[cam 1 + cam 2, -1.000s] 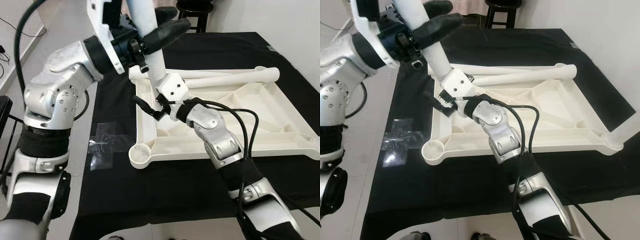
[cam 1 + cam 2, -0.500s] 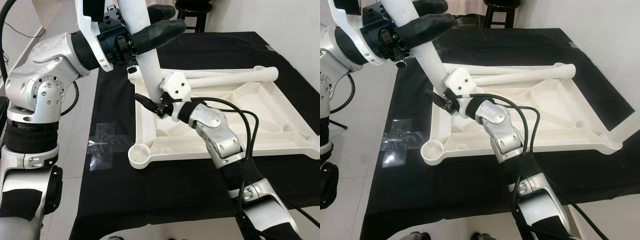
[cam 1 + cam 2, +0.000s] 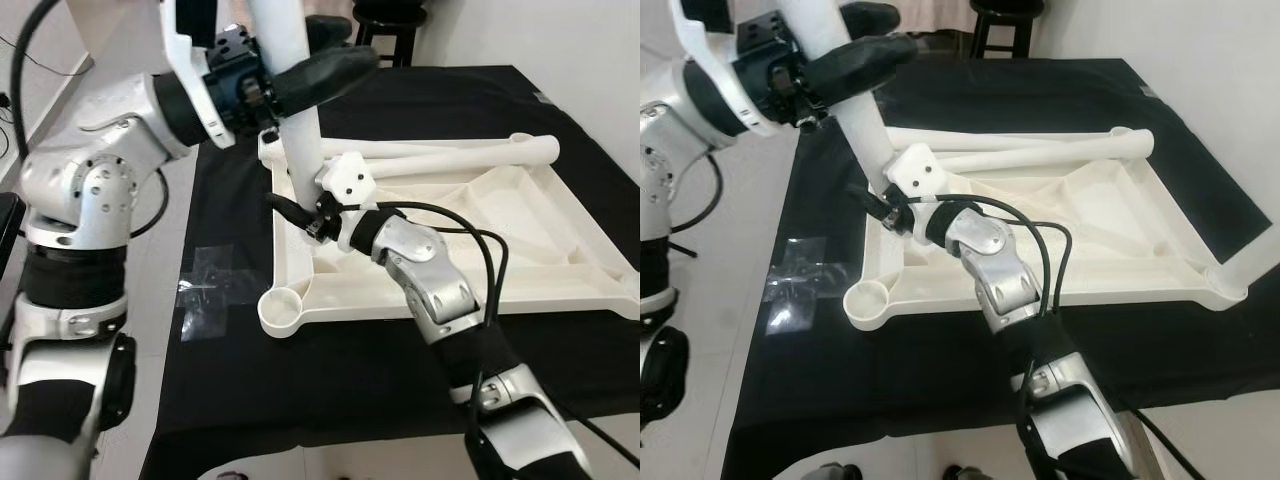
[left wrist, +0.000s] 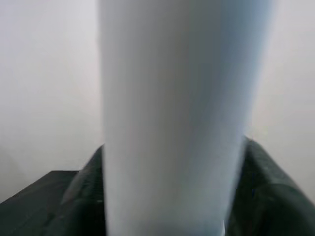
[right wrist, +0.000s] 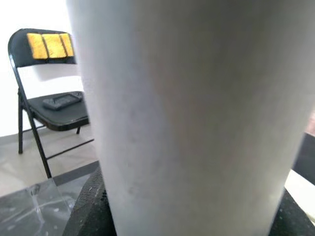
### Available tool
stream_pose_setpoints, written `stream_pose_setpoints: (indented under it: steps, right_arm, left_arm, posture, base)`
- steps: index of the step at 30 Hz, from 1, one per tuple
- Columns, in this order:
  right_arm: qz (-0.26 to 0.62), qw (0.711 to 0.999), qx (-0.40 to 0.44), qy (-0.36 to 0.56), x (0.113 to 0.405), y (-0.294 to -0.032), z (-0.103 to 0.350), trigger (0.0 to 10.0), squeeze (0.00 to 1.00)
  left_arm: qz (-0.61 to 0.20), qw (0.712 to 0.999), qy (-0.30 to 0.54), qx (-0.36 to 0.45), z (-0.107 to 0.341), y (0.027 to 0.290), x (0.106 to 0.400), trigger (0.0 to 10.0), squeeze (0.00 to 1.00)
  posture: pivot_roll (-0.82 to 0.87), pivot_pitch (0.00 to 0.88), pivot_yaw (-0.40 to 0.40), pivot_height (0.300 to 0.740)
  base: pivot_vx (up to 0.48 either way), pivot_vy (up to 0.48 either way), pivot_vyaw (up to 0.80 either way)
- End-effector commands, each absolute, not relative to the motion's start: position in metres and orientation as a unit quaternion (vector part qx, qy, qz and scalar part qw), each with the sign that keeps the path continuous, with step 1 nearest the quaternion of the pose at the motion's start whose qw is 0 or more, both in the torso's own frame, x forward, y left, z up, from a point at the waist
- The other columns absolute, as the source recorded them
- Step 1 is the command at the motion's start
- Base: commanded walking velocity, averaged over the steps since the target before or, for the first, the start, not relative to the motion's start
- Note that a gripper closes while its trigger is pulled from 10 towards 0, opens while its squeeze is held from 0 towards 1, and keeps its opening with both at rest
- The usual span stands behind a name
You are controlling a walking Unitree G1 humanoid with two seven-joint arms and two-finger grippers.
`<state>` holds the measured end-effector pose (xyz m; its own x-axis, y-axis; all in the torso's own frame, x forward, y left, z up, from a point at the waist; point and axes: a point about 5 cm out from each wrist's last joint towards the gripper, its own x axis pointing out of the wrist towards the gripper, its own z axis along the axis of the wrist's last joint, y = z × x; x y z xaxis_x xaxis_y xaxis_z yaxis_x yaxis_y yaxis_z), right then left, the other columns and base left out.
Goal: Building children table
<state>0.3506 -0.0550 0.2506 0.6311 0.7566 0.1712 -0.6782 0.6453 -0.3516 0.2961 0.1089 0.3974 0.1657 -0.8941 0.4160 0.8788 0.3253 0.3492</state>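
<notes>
A white table leg stands nearly upright over the far-left corner of the upturned white tabletop. My left gripper is shut on the leg high up, one black finger on each side. My right gripper is shut on the leg's lower end, just above the tabletop's left rim. In both wrist views the leg stands close up between the fingers. An open round socket sits at the tabletop's near-left corner.
Two more white legs lie across the tabletop's far side. Another leg rises from the near-right corner. A black cloth covers the work table, with a clear plastic bag on its left. A stool stands behind, a folding chair nearby.
The left arm has shifted and the held leg has swung slightly, now standing more upright. The right gripper has stayed at the leg's lower end, moving a little with it.
</notes>
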Motion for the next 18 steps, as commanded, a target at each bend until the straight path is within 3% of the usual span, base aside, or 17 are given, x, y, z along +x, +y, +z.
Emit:
stream_pose_setpoints:
  steps: [1, 5, 8, 14, 15, 16, 17, 18]
  right_arm:
    - [0.401, 0.896, -0.111, -0.152, 0.351, -0.052, 0.253, 0.0, 0.0]
    - [0.385, 0.908, -0.076, -0.15, 0.354, -0.058, 0.255, 0.0, 0.0]
    - [0.357, 0.922, -0.033, -0.147, 0.361, -0.07, 0.259, 0.0, 0.0]
    - [0.336, 0.93, 0.004, -0.147, 0.366, -0.081, 0.262, 0.0, 0.0]
    - [0.33, 0.932, 0.02, -0.148, 0.368, -0.086, 0.263, 0.0, 0.0]
    - [0.329, 0.932, 0.03, -0.149, 0.369, -0.089, 0.264, 0.6, 0.0]
    - [0.329, 0.932, 0.03, -0.149, 0.369, -0.089, 0.264, 0.6, 0.0]
    - [0.351, 0.922, 0.033, -0.159, 0.365, -0.089, 0.266, 10.0, 0.0]
  left_arm:
    - [-0.577, 0.766, -0.285, 0.006, 0.394, 0.104, 0.299, 10.0, 1.0]
    - [-0.521, 0.798, -0.301, -0.012, 0.399, 0.119, 0.309, 10.0, 1.0]
    - [-0.442, 0.838, -0.317, -0.029, 0.403, 0.142, 0.318, 10.0, 1.0]
    - [-0.356, 0.874, -0.328, -0.039, 0.404, 0.168, 0.32, 10.0, 1.0]
    - [-0.317, 0.891, -0.323, -0.043, 0.4, 0.18, 0.319, 10.0, 1.0]
    - [-0.287, 0.903, -0.317, -0.041, 0.394, 0.188, 0.318, 10.0, 1.0]
    - [-0.287, 0.903, -0.317, -0.041, 0.394, 0.188, 0.318, 10.0, 1.0]
    - [-0.267, 0.915, -0.302, -0.028, 0.383, 0.192, 0.318, 10.0, 1.0]
  posture:
    - [0.06, 0.129, -0.052, 0.74]
    - [0.07, 0.129, -0.053, 0.74]
    - [0.07, 0.132, -0.049, 0.74]
    - [0.08, 0.139, -0.045, 0.74]
    - [0.08, 0.144, -0.045, 0.74]
    - [0.08, 0.149, -0.046, 0.74]
    - [0.08, 0.149, -0.046, 0.74]
    - [0.09, 0.156, -0.047, 0.74]
  base:
    - [0.0, 0.0, 0.0]
    - [0.0, 0.0, 0.0]
    - [0.0, 0.0, 0.0]
    - [0.0, 0.0, 0.0]
    - [0.0, 0.0, 0.0]
    - [0.0, 0.0, 0.0]
    - [0.0, 0.0, 0.0]
    - [0.0, 0.0, 0.0]
